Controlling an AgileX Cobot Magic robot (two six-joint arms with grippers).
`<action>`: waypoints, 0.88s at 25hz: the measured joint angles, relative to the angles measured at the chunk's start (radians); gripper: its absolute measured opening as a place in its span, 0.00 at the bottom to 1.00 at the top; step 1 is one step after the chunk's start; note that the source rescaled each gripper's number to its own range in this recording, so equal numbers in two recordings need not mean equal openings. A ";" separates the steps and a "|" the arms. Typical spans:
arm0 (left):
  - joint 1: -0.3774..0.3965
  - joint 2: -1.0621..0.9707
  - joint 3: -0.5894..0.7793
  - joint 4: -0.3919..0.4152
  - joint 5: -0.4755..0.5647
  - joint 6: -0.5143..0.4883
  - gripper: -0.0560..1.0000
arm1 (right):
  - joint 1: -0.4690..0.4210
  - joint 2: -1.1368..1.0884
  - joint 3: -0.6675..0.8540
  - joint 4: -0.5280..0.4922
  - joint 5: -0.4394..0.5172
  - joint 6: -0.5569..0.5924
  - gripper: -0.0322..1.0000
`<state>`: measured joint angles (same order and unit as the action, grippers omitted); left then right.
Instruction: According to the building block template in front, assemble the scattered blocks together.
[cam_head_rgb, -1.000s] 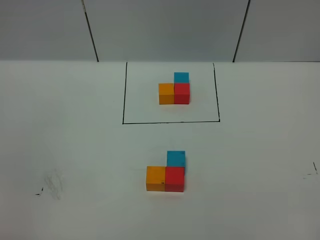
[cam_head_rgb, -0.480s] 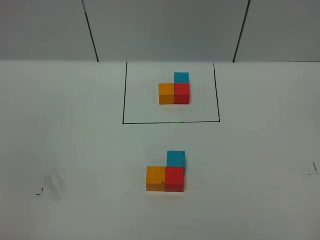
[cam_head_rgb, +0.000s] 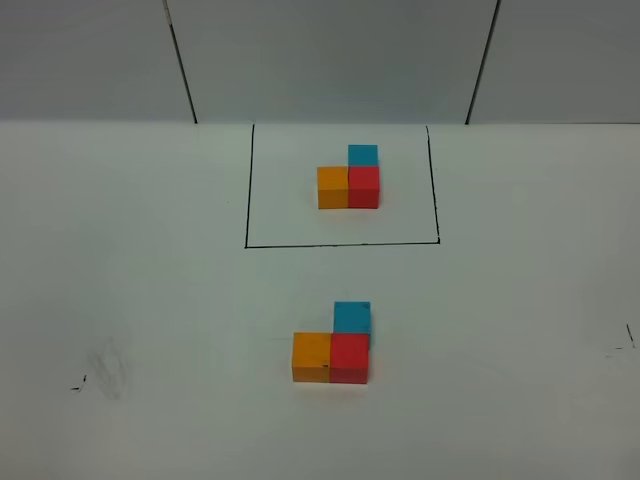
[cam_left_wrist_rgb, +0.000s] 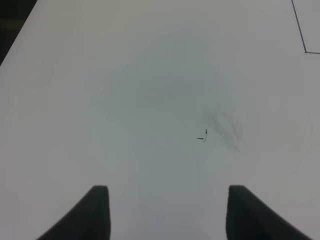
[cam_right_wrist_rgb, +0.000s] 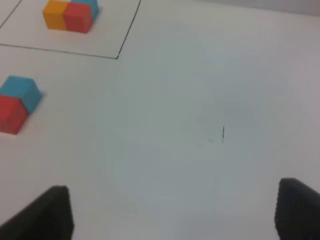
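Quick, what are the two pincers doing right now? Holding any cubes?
Left pincer: open, holding nothing, over bare table.
Right pincer: open wide, holding nothing; the loose cubes lie off to its side, untouched.

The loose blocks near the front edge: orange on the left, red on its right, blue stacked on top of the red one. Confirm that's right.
Not quite. The blue block is not on top of the red block; it sits on the table behind it, touching, as the exterior high view shows. The orange block is indeed on the left with red on its right.
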<state>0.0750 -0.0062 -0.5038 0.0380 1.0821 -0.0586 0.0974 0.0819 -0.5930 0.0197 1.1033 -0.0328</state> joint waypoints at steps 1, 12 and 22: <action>0.000 0.000 0.000 0.000 0.000 0.000 0.22 | 0.000 0.000 0.014 0.003 0.000 0.014 0.78; 0.000 0.000 0.000 0.000 0.000 0.000 0.22 | 0.000 -0.001 0.091 0.024 -0.032 0.033 0.78; 0.000 0.000 0.000 0.000 0.000 0.000 0.22 | 0.000 -0.045 0.093 0.028 -0.038 0.033 0.77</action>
<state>0.0750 -0.0062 -0.5038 0.0380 1.0821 -0.0586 0.0974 0.0372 -0.5003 0.0477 1.0654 0.0000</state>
